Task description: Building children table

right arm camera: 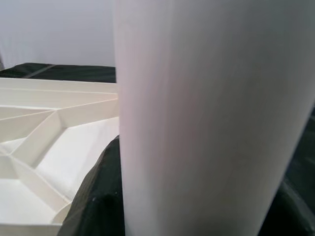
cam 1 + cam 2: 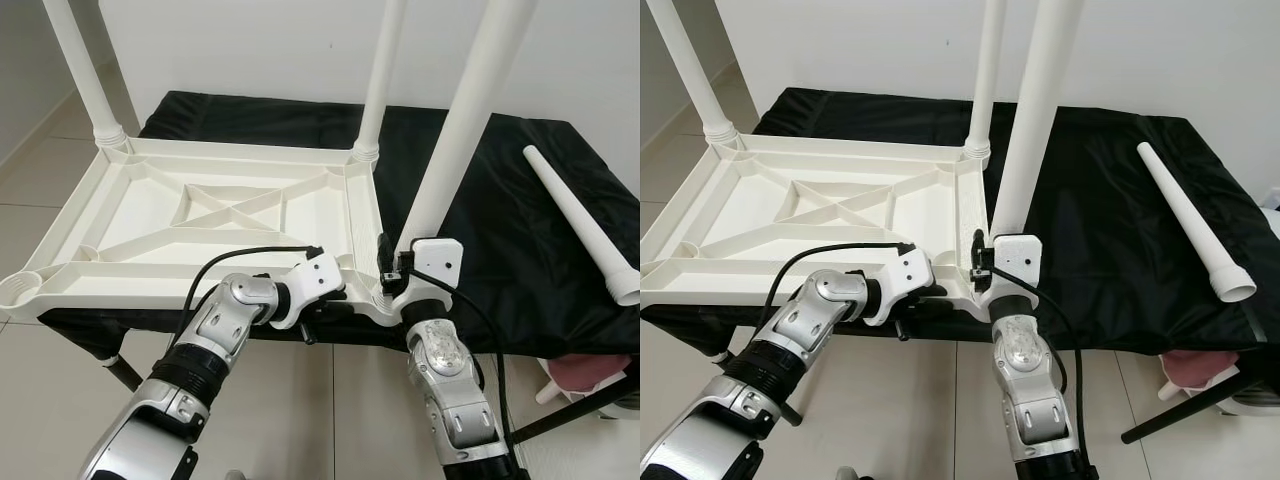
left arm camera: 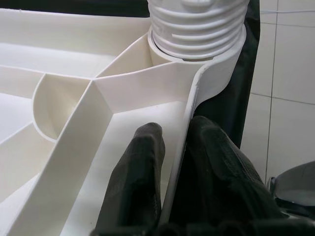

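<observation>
Three legs: standing upright in the upturned white tabletop [image 2: 150, 215], at its far-left, far-right and near-right corners.
Tabletop: lying underside up across the left and centre of the frame on a black-covered desk [image 2: 500, 220], ribs and diagonal braces showing, near edge overhanging the desk's front.
Far-left leg [image 2: 85, 70]: rising out of the upper left of the frame.
Far-right leg [image 2: 378, 80]: rising at upper centre, seated in a ringed socket.
Near-right leg [image 2: 465, 120]: leaning slightly rightward, running from lower centre up to the top edge, threaded foot sitting in the corner socket [image 3: 197, 29].
Fourth leg [image 2: 578, 222]: lying loose on the black cover at the right of the frame, wide end toward the lower right, well apart from the tabletop.
Empty socket [image 2: 22, 288]: showing as a round cup at the tabletop's near-left corner, far left of the frame.
Left pincer [image 3: 172, 162]: pinching the tabletop's thin near rim just beside the threaded socket, one black finger [image 3: 140, 167] inside the rim, the other outside.
Right pincer [image 2: 400, 275]: reaching up at lower centre against the base of the near-right leg; cannot tell whether spread or pressed together.
Floor [image 2: 40, 170]: showing pale tiles at the left and bottom of the frame.
</observation>
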`<state>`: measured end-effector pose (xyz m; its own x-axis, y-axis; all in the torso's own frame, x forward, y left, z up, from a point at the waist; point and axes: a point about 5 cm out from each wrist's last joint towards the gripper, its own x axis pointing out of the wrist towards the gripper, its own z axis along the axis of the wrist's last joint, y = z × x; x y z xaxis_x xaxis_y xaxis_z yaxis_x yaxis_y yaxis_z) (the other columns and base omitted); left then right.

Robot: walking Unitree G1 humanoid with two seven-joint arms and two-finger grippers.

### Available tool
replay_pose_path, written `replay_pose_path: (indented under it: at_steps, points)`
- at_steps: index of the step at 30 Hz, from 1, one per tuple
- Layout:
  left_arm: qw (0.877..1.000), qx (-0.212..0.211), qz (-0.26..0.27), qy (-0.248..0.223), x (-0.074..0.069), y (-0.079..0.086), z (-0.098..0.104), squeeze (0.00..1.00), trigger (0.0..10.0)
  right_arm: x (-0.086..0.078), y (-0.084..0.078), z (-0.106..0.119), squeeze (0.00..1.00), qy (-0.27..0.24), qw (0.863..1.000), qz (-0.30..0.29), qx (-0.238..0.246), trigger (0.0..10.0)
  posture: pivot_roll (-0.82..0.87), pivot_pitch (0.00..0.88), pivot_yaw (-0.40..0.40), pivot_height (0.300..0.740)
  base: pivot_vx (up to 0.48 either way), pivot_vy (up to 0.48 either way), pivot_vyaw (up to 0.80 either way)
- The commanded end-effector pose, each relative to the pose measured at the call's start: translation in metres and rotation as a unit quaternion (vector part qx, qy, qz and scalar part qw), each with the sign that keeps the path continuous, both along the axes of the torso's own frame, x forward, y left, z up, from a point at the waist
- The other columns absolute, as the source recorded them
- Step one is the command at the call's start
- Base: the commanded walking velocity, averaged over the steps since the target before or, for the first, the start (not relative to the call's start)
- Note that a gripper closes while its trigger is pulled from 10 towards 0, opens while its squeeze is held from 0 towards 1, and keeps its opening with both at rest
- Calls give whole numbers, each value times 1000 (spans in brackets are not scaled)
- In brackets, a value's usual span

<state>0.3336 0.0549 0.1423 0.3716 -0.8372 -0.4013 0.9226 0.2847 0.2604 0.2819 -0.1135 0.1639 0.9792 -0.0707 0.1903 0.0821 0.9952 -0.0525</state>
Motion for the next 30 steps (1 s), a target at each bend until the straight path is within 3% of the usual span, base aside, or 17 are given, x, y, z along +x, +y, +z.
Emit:
replay_pose_path:
  at_steps: [1, 3, 4, 6, 8, 13, 17, 19, 23, 24, 25, 26, 30]
  points:
    - [997, -28, 67, -32, 13, 15, 13, 0, 10000, -12, -47, -65, 0, 170, 977, -123, -20, 10000, -4, 111, -15, 740, 0, 0, 0]
    - [996, -31, 78, -34, 15, 15, 15, 0, 10000, -11, -47, -65, 0, 170, 977, -126, -15, 10000, -4, 111, -15, 740, 0, 0, 0]
    - [993, -35, 110, -37, 22, 13, 17, 0, 10000, -8, -47, -62, 0, 166, 978, -127, -10, 10000, -3, 113, -15, 740, 0, 0, 0]
    - [993, -35, 110, -37, 22, 13, 17, 0, 10000, -8, -47, -62, 0, 166, 978, -127, -10, 10000, -3, 113, -15, 740, 0, 0, 0]
    - [984, -56, 165, -45, 37, 8, 28, 0, 10000, 5, -45, -54, 0, 150, 982, -116, -13, 10000, -9, 117, -8, 740, 0, 0, 0]
    - [976, -79, 198, -49, 46, 2, 39, 0, 10000, 15, -40, -47, 0, 135, 986, -93, -25, 10000, -9, 119, -4, 740, 0, 0, 0]
    - [971, -71, 220, -63, 51, 3, 43, 0, 10000, 19, -37, -46, 0, 130, 988, -79, -27, 10000, -8, 121, 3, 740, 0, 0, 0]
    - [969, -41, 227, -90, 54, 6, 43, 0, 10000, 22, -34, -44, 0, 126, 989, -74, -23, 10000, -9, 121, 7, 740, 0, 0, 0]
    - [968, -26, 227, -104, 55, 7, 43, 0, 10000, 25, -35, -42, 0, 124, 989, -79, -19, 10000, -8, 123, 9, 740, 0, 0, 0]
    - [968, -33, 227, -102, 55, 7, 43, 541, 10000, 25, -37, -41, 0, 120, 989, -86, -15, 10000, -6, 123, 7, 740, 0, 0, 0]
    - [968, -33, 227, -102, 55, 7, 43, 541, 10000, 25, -37, -41, 0, 120, 989, -86, -15, 10000, -6, 123, 7, 740, 0, 0, 0]
    - [972, -45, 211, -96, 53, 3, 43, 1000, 10000, 26, -39, -41, 0, 118, 989, -91, -13, 10000, -7, 124, 4, 740, 0, 0, 0]
    - [979, -71, 164, -97, 46, -4, 44, 1000, 10000, 22, -44, -41, 0, 110, 989, -95, -1, 10000, -5, 126, 1, 740, 0, 0, 0]
